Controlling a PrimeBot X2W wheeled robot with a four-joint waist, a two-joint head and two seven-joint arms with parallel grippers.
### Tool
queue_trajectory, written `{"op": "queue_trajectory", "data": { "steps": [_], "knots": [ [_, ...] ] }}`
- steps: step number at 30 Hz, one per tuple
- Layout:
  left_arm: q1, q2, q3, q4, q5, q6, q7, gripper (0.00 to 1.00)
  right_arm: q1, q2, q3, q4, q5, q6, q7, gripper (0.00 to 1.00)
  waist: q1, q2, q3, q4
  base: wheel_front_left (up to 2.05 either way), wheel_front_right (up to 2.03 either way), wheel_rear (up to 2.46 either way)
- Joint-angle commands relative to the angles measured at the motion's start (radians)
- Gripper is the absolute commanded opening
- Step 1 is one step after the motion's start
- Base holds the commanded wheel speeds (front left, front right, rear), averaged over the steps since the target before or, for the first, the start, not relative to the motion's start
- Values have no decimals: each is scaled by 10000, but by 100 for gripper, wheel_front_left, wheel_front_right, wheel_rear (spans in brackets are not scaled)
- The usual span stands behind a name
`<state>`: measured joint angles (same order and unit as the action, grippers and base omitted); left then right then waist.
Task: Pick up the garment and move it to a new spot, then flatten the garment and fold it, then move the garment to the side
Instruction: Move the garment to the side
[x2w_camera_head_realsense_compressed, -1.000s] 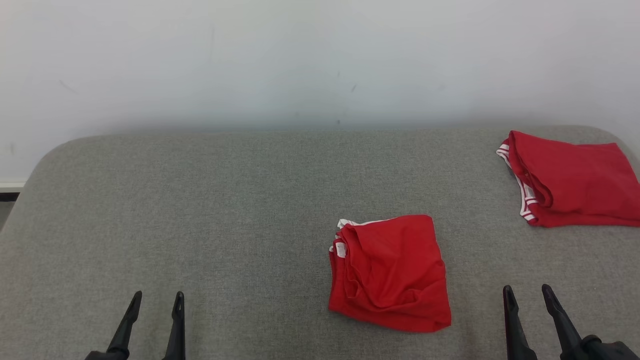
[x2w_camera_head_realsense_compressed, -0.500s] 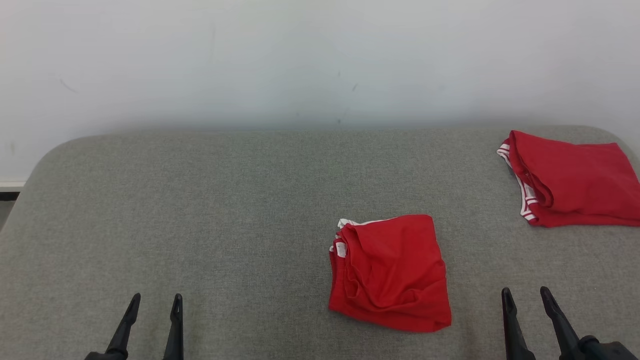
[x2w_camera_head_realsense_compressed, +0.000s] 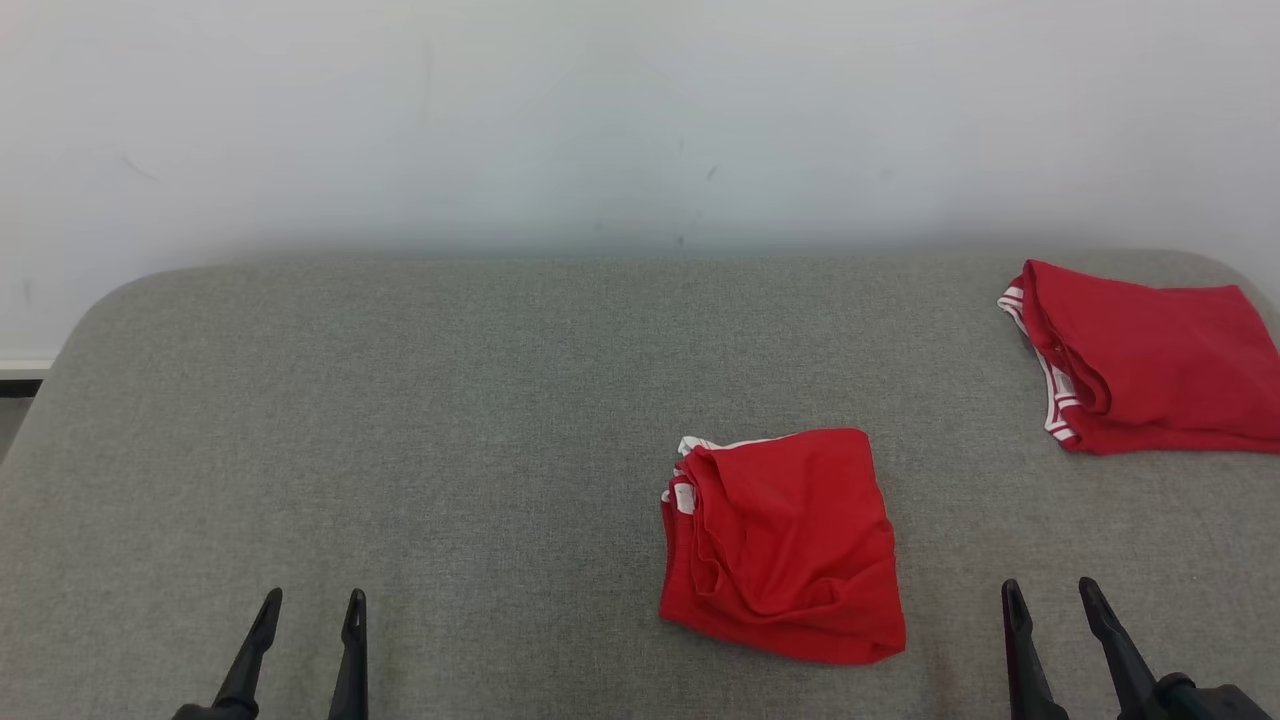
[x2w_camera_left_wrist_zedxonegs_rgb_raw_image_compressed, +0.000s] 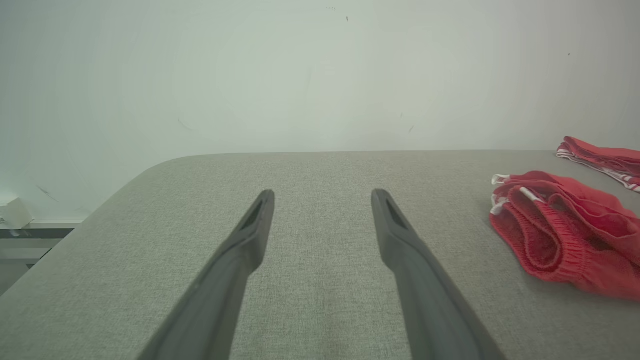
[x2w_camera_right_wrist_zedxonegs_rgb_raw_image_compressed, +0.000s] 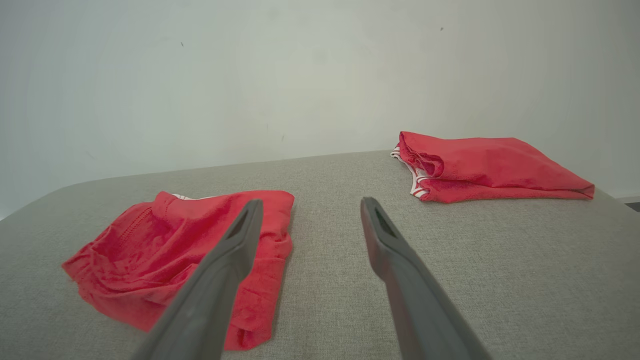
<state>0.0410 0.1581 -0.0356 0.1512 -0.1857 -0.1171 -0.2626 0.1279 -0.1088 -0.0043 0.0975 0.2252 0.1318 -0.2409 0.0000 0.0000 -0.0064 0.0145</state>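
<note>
Standing beside the robot, I see the garment (x2w_camera_head_realsense_compressed: 780, 545), a red piece folded into a rough square. It lies on the grey padded surface (x2w_camera_head_realsense_compressed: 400, 400) a little right of the middle and toward the near side. Its right and far edges are fairly straight. Its left edge is rumpled into soft folds, with a bit of white trim (x2w_camera_head_realsense_compressed: 690, 447) showing at the far-left corner.

The left gripper (x2w_camera_head_realsense_compressed: 314, 597) hovers low at the near left, its two dark fingers spread wide with nothing between them, well apart from the garment. The right gripper (x2w_camera_head_realsense_compressed: 1050, 587) hovers at the near right, likewise spread wide and holding nothing. It is near the garment's near-right corner but not touching it; from its own wrist camera the garment shows behind its left finger, on both sides of it.

A second red garment (x2w_camera_head_realsense_compressed: 1145, 355) with white-striped trim lies folded at the far right corner. It is close to the surface's right edge and well apart from the first, with a band of grey between them.

The far edge of the surface runs along the white wall (x2w_camera_head_realsense_compressed: 600, 120), and both far corners are rounded. The widest open stretch of grey is the whole left half, from the garment's rumpled edge out to the left side, where the surface drops away. There is also open grey between the garment and the wall.
</note>
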Motion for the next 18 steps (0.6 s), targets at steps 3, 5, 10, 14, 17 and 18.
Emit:
{"op": "queue_trajectory", "data": {
  "steps": [3,5,10,14,17,18],
  "knots": [
    [5,49,-25,30,-86,28,-26,100,58,55,-21,57,22,-29,-8,100,0,0,-3,34,0,0,0],
    [-21,46,-44,44,-94,44,-26,100,-71,69,-10,71,158,-29,4,100,0,0,5,65,0,0,0],
    [-169,21,-157,81,-118,35,-26,100,-634,-249,178,224,149,-29,312,100,0,0,93,258,0,0,0],
    [-280,-9,-269,71,-118,18,-26,100,-1407,-528,336,611,329,-29,810,100,0,0,233,476,0,0,0],
    [-374,-58,-363,32,-103,44,-25,100,-2037,-696,452,1060,359,-29,1174,100,0,0,371,688,0,0,0],
    [-406,-68,-379,16,-112,67,-25,100,-2227,-736,480,1226,366,-29,1279,100,0,0,418,754,0,0,0]
  ]
}}
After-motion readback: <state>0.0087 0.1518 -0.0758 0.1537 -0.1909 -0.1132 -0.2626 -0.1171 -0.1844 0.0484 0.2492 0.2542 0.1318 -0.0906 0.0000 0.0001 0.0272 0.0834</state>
